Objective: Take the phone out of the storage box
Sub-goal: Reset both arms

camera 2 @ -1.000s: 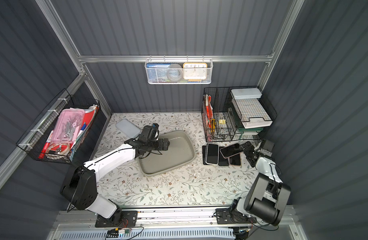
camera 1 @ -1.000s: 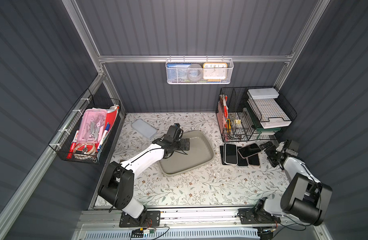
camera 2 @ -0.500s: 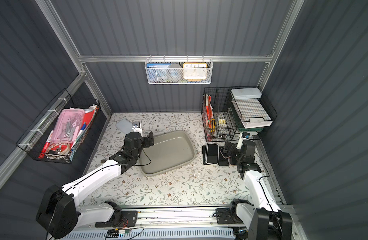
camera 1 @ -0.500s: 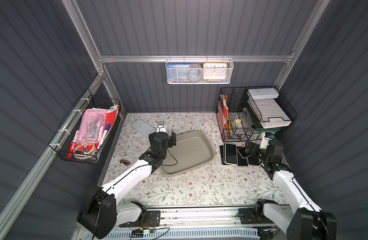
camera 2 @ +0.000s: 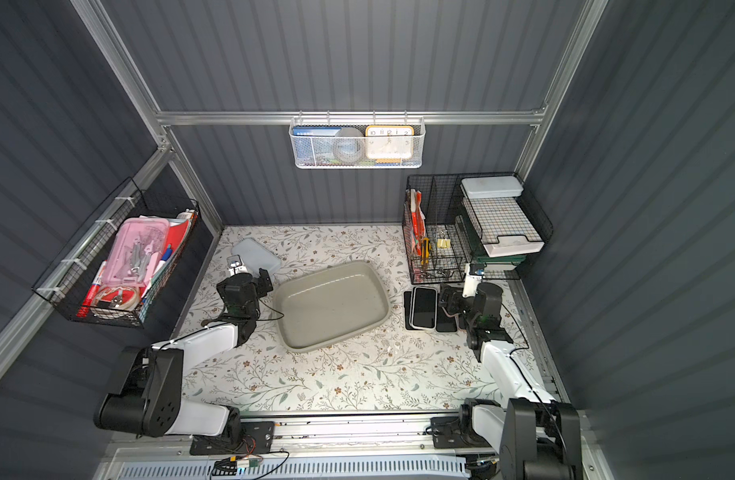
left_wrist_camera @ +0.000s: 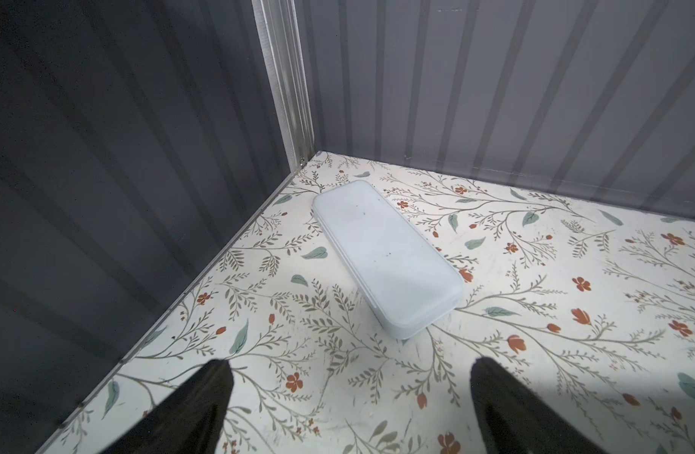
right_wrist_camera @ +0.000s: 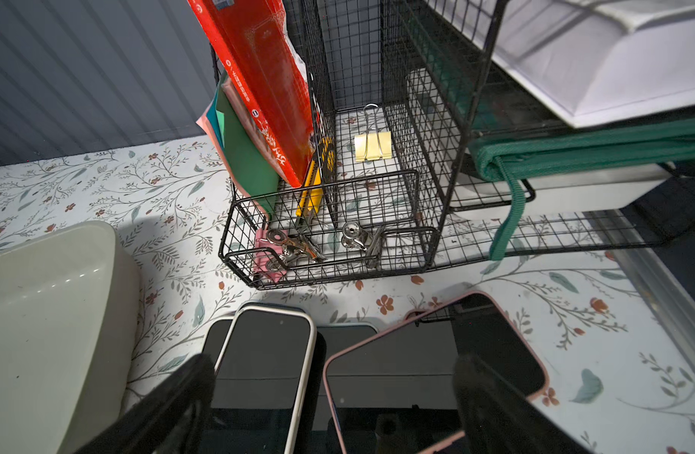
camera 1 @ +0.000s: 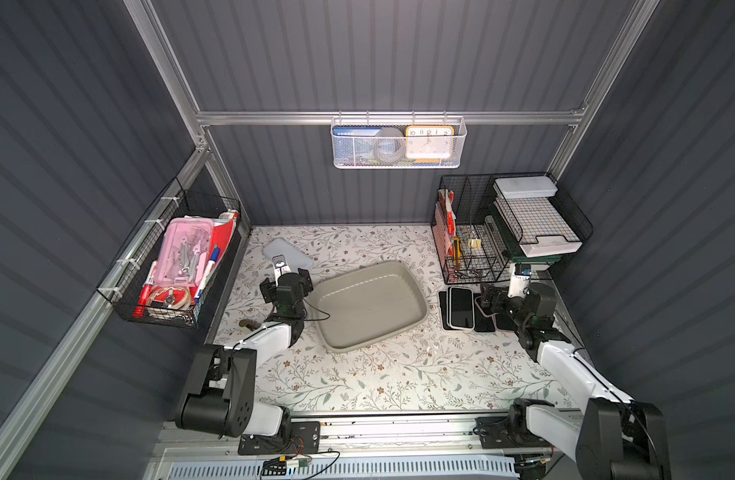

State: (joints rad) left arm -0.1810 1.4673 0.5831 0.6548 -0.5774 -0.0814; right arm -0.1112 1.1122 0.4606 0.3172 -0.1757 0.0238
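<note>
No phone shows inside the storage box [camera 1: 370, 307]: in both top views its grey-beige floor is bare, and it sits near the middle of the bench [camera 1: 399, 374], its long axis running roughly left to right with the right end swung a little toward the back edge. The phones lie out on the bench just beside the box's right end, in a row before the black wire rack [camera 1: 469, 249] at the back right corner, their long axes mostly front to back. A white-rimmed phone [camera 1: 461, 306] lies toward the box's end of the row, and in the right wrist view a pink-rimmed phone [right_wrist_camera: 397, 377] lies askew across its dark neighbours. The right fingers [right_wrist_camera: 172, 405] stand wide apart over this row, holding nothing; whether they touch a screen I cannot tell. The left fingers [left_wrist_camera: 196, 401], also spread wide and empty, sit just off the box's left end and point away from it, toward the pale slab [left_wrist_camera: 385, 255] in the back left corner. So the phones lie on the right arm's side, directly under it; the left arm is nearer the box but faces away. By my judgement the removal looks done, and what is left is only to lift the right arm clear without nudging the askew phone.
</note>
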